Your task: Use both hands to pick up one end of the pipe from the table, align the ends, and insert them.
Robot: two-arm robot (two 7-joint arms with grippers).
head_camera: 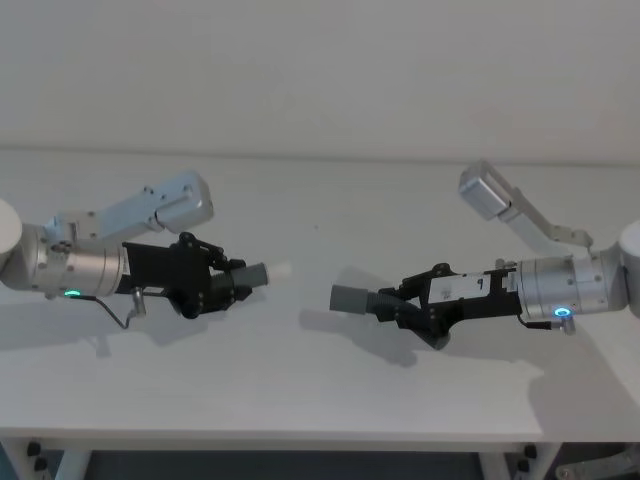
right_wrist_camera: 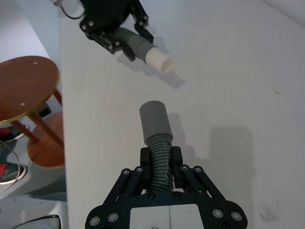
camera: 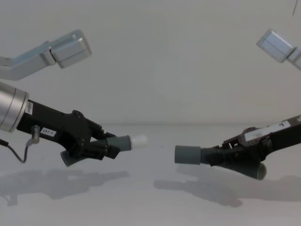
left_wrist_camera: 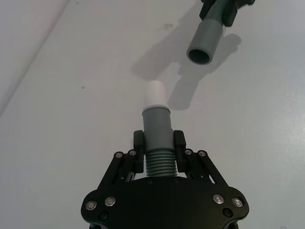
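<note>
Both pipe pieces hang above the white table (head_camera: 300, 380), facing each other across a gap. My left gripper (head_camera: 222, 283) is shut on the smooth cuff at the edge of the ribbed middle of the left pipe piece (left_wrist_camera: 157, 138); its paler end with the whitish tip (head_camera: 281, 270) points right. My right gripper (head_camera: 400, 305) is shut on the ribbed part of the right pipe piece (right_wrist_camera: 159, 148), whose dark grey socket end (head_camera: 350, 297) points left. In the chest view the whitish tip (camera: 139, 140) sits slightly higher than the socket (camera: 187, 154). The two ends are apart, roughly a cuff's length between them.
A round brown wooden stool (right_wrist_camera: 24, 88) stands beside the table on the robot's left. The table's front edge (head_camera: 300, 436) runs below both arms. Shadows of the arms fall on the bare surface beneath them.
</note>
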